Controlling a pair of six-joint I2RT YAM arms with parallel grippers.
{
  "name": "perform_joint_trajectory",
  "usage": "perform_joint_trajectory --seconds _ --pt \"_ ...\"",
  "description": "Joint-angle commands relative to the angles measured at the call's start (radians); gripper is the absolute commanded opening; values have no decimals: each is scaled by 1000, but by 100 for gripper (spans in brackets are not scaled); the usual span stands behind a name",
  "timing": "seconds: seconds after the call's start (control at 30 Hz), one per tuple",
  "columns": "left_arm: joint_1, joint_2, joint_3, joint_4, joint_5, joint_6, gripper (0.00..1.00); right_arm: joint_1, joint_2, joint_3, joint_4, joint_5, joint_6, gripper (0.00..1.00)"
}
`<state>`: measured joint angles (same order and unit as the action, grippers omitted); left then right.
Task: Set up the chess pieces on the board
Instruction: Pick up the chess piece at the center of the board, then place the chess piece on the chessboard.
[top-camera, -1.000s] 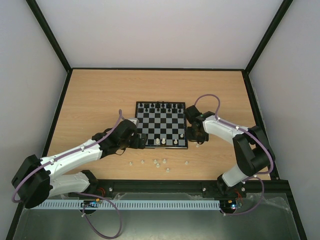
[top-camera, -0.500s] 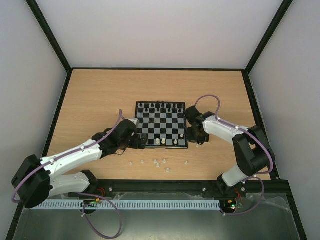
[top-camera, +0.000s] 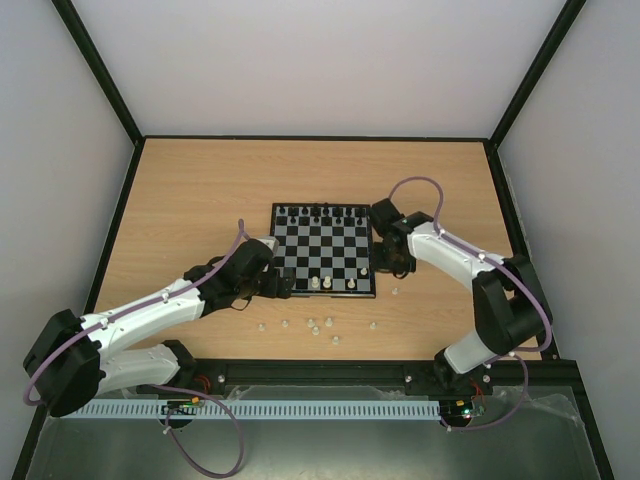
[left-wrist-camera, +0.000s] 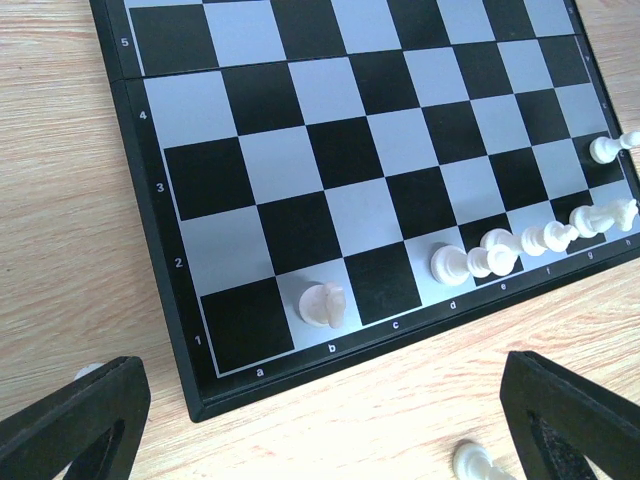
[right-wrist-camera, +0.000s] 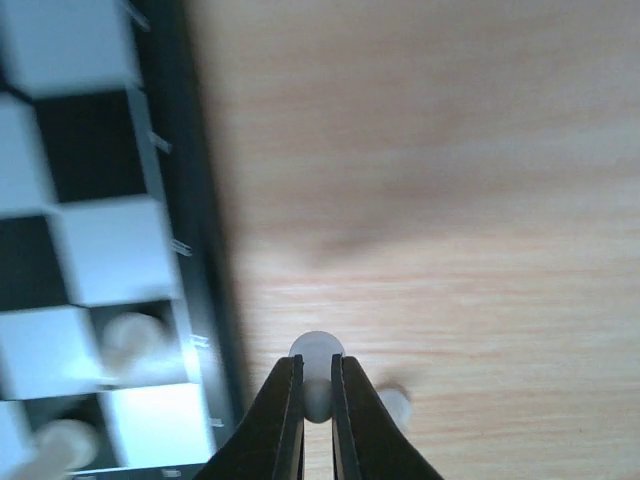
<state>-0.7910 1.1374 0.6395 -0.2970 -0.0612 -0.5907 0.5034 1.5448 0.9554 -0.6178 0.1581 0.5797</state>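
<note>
Pale walls (top-camera: 300, 60) and a black frame (top-camera: 100, 68) enclose a light wood-grain table (top-camera: 200, 200), at whose centre lies the small square chessboard of black and pale grey squares (top-camera: 322, 250). We take 12 o'clock as the far edge in the top view. Tiny black chess figures (top-camera: 320, 211) line the board's 12 o'clock edge. Several tiny white chess figures (left-wrist-camera: 497, 250) stand along the 6 o'clock rank, with gaps, and a lone white figure (left-wrist-camera: 605, 149) sits one rank ahead near the 5 o'clock corner. Loose white figures (top-camera: 310, 325) lie on the table at 6 o'clock of the board. At 4 o'clock, just beside the board, the right gripper (right-wrist-camera: 317, 368) is closed on a small round-headed white pawn (right-wrist-camera: 318, 348). The left gripper (left-wrist-camera: 322, 400) hangs with jaws spread wide, empty, at the 7 o'clock corner. We judge the white side under half done: the held pawn and the loose figures need placing
</note>
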Motion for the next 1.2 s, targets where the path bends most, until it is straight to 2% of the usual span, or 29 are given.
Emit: perform_joint_trajectory --seconds 0.0,0.2,0.33,0.77,1.17 --pt "5 2 8 5 -24 3 99 19 -35 152 -125 4 -36 1" --pt "6 0 22 -13 -45 -5 99 105 71 321 -176 -21 -73 2" --pt "6 -19 21 -26 -61 -16 99 162 141 360 -181 -44 -86 2" --pt "7 -38 10 -35 -65 -29 99 205 239 320 -148 -68 -93 6" --pt "7 -33 3 -32 -66 -29 99 212 268 290 -122 -74 -93 7"
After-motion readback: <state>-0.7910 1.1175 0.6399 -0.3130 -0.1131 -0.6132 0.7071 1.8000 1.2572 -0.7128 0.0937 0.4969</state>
